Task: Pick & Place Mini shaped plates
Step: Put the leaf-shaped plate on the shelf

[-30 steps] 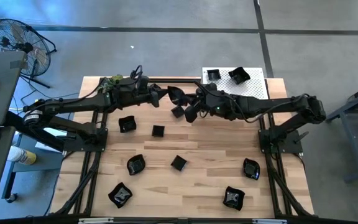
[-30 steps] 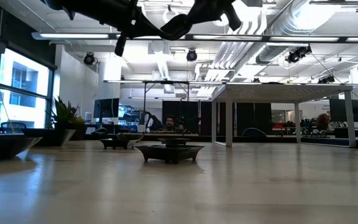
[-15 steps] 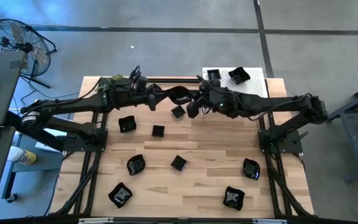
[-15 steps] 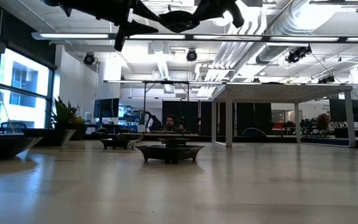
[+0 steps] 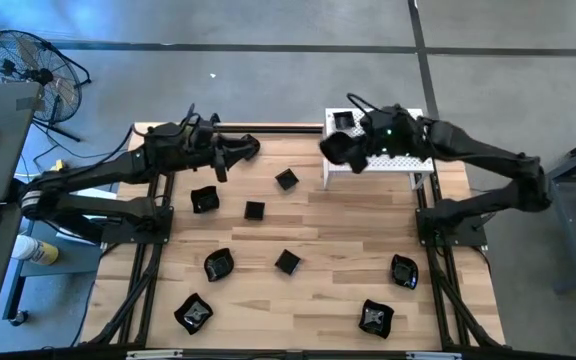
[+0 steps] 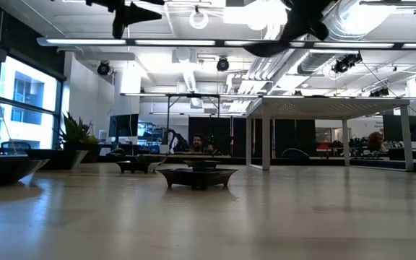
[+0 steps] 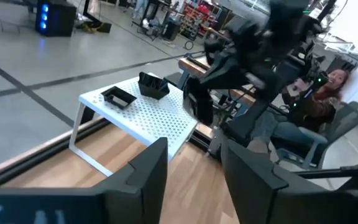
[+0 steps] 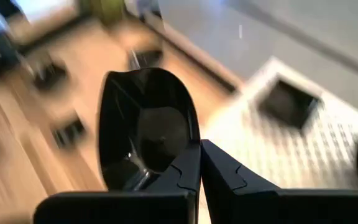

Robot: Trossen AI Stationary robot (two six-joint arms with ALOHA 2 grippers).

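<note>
your right wrist view is motion-smeared, so the table behind the dish reads only as soft shapes, and in the low view both arms are cut off at the upper edge.

the right gripper [image 5: 340, 150] hangs over the near-left corner of the white perforated stand [image 5: 408, 145], its fingers [image 8: 185, 174] pinched onto the rim of a black mini plate [image 8: 145, 130]; the dish stands up ahead of the fingertips, its hollow facing the wrist camera. two more plates [image 5: 342, 121] [image 5: 385, 121] already sit on the back of the stand, leaving its front half bare.

your left gripper [image 5: 243, 150] hovers above the table's far-left part, fingers [image 7: 145, 171] spread apart with nothing between them.

the other plates lie scattered on the wooden table [image 5: 328, 250]: one near the centre back [image 5: 287, 179], two beside the left arm [image 5: 204, 200] [image 5: 254, 210], three mid-table [image 5: 218, 264] [image 5: 287, 262], and two near the front edge [image 5: 193, 313] [image 5: 375, 317] [image 5: 403, 270]. they are well apart from each other, and the stretch between the two grippers is open.

a person sits beyond the table in the left wrist view [image 7: 319, 99].
</note>
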